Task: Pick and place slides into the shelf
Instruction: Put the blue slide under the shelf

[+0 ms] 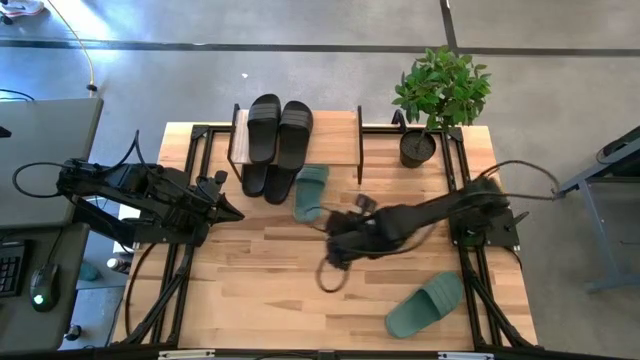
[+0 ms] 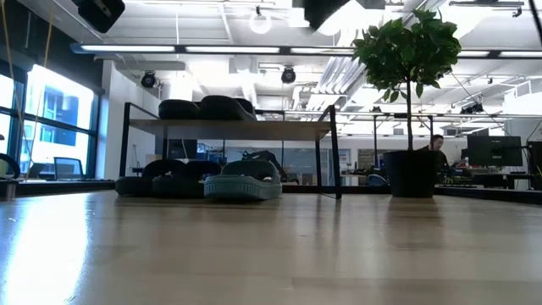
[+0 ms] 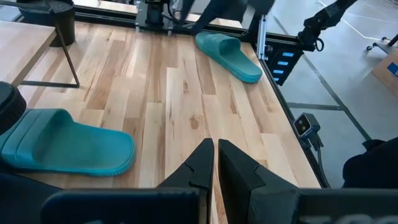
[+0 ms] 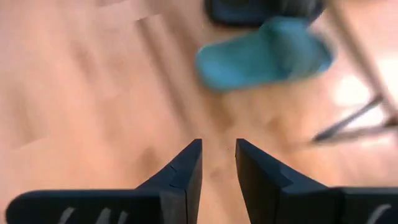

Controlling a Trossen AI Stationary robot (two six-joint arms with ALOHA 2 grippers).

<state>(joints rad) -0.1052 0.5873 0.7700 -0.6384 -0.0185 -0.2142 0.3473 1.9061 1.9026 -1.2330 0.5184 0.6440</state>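
The right gripper [image 4: 217,163] is hovering over bare tabletop [image 1: 270,290] just in front of the shelf [image 1: 335,135], its 2 fingers [image 4: 186,168] parted by a narrow gap and gripping nothing. Nothing is touching those tips; they are pointing toward the green slide [image 4: 264,53] lying beside the shelf.

That green slide [image 1: 311,192] is sitting at the shelf's front edge, right beside the 2 black slides [image 1: 268,180] tucked under the shelf. On top of the shelf, 2 more black slides [image 1: 280,130] are lying side by side. From table height, the lower black slides [image 2: 165,180] and the green one [image 2: 242,185] are showing under the plank, the upper pair [image 2: 203,108] on it.

The second green slide [image 1: 425,305] is lying well away from the shelf, near the table's front right corner.

The left gripper [image 3: 216,163] is waiting off to the left of the shelf, fingers pressed together, empty. A potted plant [image 1: 438,100] is standing just right of the shelf.
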